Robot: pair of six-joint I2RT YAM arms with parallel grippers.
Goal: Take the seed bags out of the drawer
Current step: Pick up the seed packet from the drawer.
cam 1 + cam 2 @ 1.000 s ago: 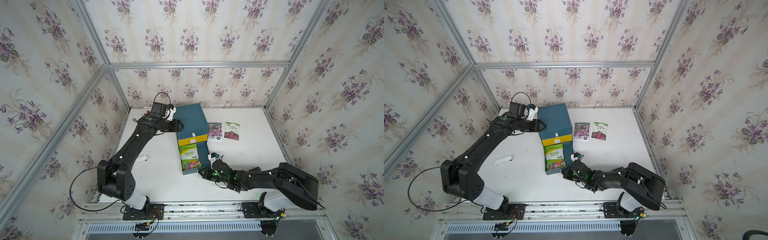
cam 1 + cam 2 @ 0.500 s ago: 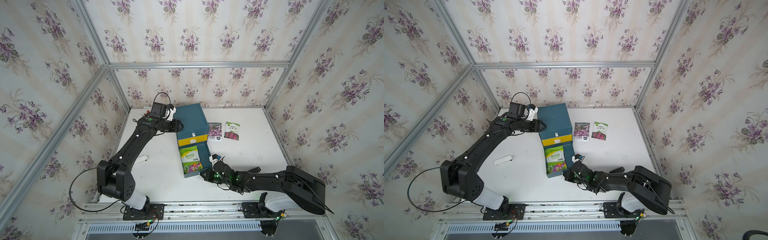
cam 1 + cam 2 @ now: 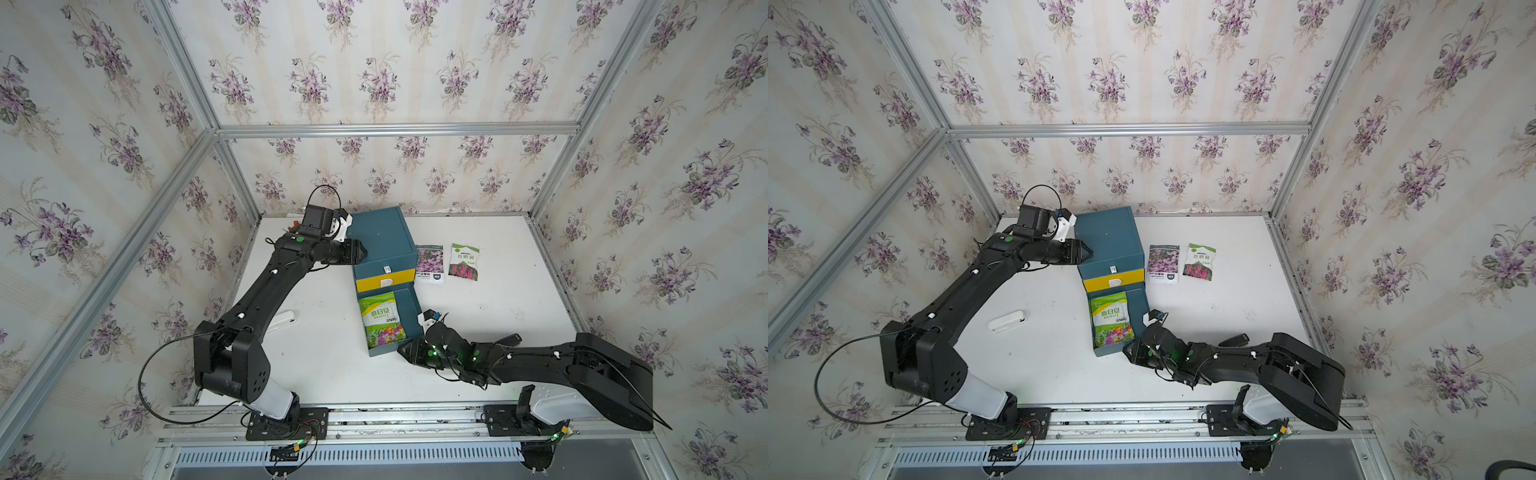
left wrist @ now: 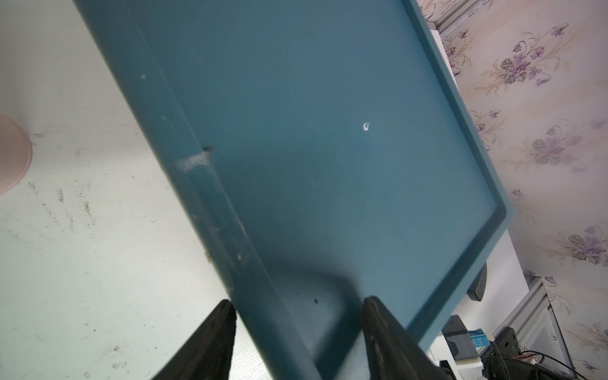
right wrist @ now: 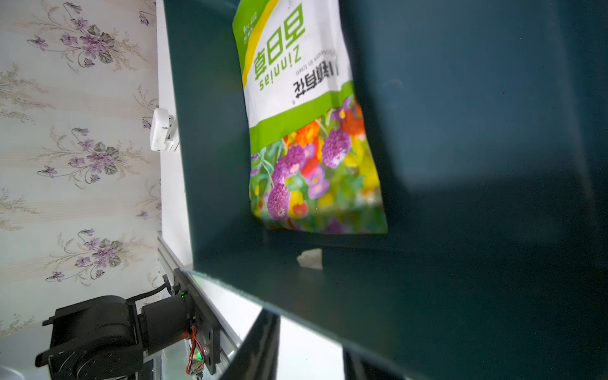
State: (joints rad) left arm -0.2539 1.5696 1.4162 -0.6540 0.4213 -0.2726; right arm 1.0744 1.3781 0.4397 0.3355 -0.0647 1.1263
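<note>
I'm clamping L gripper point(image 4: 299, 307) on cabinet point(image 3: 380, 232) rim to stop it sliding, R gripper point(image 3: 404, 348) moving at drawer point(image 3: 409, 313) 5 o'clock corner, can't tell jaws' state; green bag point(image 3: 380, 320) lying inside, pink bag point(image 3: 430, 264), red bag point(image 3: 464, 262) out at cabinet's 3 o'clock.

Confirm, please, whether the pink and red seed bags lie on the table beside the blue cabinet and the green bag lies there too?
Not quite: the pink bag and the red bag lie on the table beside the blue cabinet, but the green bag lies inside the open drawer, as both top views show.
</note>
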